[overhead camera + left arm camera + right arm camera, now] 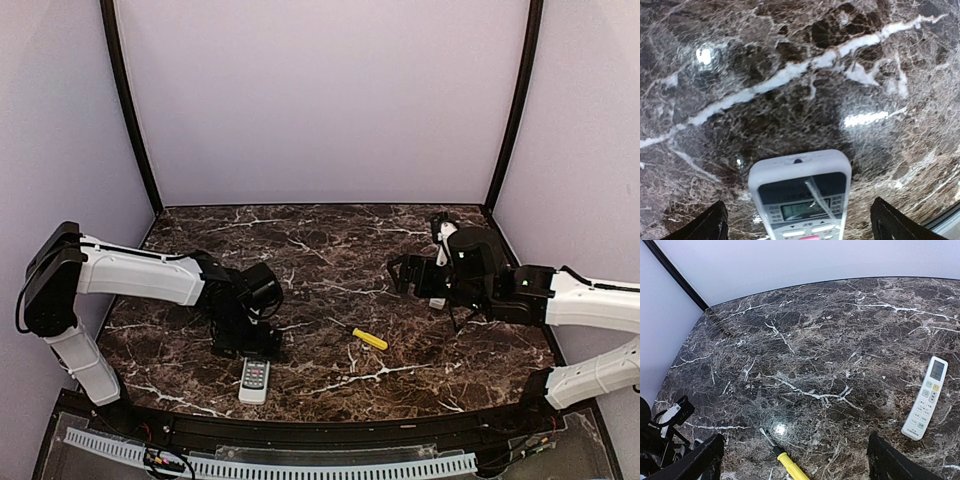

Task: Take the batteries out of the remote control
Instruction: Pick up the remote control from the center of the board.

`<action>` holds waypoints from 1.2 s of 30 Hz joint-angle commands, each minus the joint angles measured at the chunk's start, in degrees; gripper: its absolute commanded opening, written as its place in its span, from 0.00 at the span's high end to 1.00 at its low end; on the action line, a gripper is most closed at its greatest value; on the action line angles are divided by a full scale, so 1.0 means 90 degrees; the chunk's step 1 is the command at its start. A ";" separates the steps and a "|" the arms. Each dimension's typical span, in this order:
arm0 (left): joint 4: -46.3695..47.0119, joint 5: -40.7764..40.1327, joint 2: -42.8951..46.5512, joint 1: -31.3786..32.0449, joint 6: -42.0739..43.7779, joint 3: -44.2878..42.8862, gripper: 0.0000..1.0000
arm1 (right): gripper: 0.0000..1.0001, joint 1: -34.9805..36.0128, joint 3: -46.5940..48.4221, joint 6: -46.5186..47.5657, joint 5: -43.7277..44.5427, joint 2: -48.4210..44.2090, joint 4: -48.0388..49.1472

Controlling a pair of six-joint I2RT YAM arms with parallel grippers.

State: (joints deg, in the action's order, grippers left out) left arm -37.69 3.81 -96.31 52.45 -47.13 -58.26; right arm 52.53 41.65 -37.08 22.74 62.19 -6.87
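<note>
Starting left of the yellow-handled screwdriver (368, 338), we see the left arm reaching across the dark marble tabletop (320, 240). Its end effector (799, 201) is down over the far end of the remote (255, 380). This remote lies left of the screwdriver and nearer the arm bases, buttons and display facing up. In the left wrist view the two fingers (710, 225) stand spread wide, one on each side of the remote's display end and clear of its edges. They are pinching nothing.

We cannot see the batteries in any view, since the remote's back is turned down against the tabletop.

The screwdriver lies flat by itself, well apart from the remote.

To the right of the screwdriver and farther from the bases, the right end effector (795, 440) hangs above the tabletop. Its fingers (890, 460) are spread too and are empty. In the right wrist view the screwdriver's handle sits low between them, and a slimmer white remote (925, 399) lies face up to its right. Whether that remote holds batteries, we cannot tell.
</note>
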 commanded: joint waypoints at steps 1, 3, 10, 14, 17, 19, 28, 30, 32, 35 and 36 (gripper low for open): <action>-0.0774 -0.0667 -0.0023 0.0202 0.0035 -0.0175 0.01 | 0.03 -0.0084 -0.0142 -0.0106 -0.0001 0.0006 0.0167; -0.0685 -0.0643 -0.0063 0.0238 -0.0026 -0.0152 0.01 | 0.03 -0.0103 -0.0164 -0.0123 -0.0015 -0.0001 0.0211; -0.0612 -0.0786 -0.0264 0.0390 -0.0134 -0.0281 0.05 | 0.03 -0.0189 -0.0231 -0.0183 -0.0037 -0.0113 0.0207; -0.0581 -0.0810 -0.0350 0.0456 -0.0182 -0.0290 0.15 | 0.03 -0.0262 -0.0370 -0.0290 -0.0059 -0.0209 0.0260; -0.0639 -0.0895 -0.0423 0.0500 -0.0206 -0.0337 0.22 | 0.03 -0.0320 -0.0418 -0.0347 -0.0108 -0.0240 0.0277; -0.0612 -0.0909 -0.0460 0.0525 -0.0223 -0.0344 0.27 | 0.03 -0.0342 -0.0428 -0.0366 -0.0115 -0.0244 0.0277; -0.0439 -0.0846 -0.0501 0.0570 -0.0429 -0.0274 0.43 | 0.03 -0.0359 -0.0458 -0.0280 -0.0243 -0.0347 0.0410; -0.0347 -0.0799 -0.0432 0.0569 -0.0530 -0.0204 0.46 | 0.03 -0.0359 -0.0465 -0.0258 -0.0225 -0.0348 0.0421; -0.0268 -0.0778 -0.0352 0.0569 -0.0635 -0.0154 0.50 | 0.03 -0.0359 -0.0459 -0.0230 -0.0213 -0.0338 0.0422; -0.0248 -0.0823 -0.0235 0.0570 -0.0772 -0.0130 0.53 | 0.03 -0.0358 -0.0448 -0.0221 -0.0234 -0.0313 0.0440; -0.0252 -0.0829 -0.0172 0.0569 -0.0795 -0.0119 0.54 | 0.03 -0.0366 -0.0435 -0.0217 -0.0244 -0.0301 0.0441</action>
State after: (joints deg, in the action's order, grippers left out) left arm -40.75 -3.18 -100.40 57.23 -51.94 -60.58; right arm 49.78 38.22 -39.51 20.80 59.77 -5.13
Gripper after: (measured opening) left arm 0.584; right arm 0.971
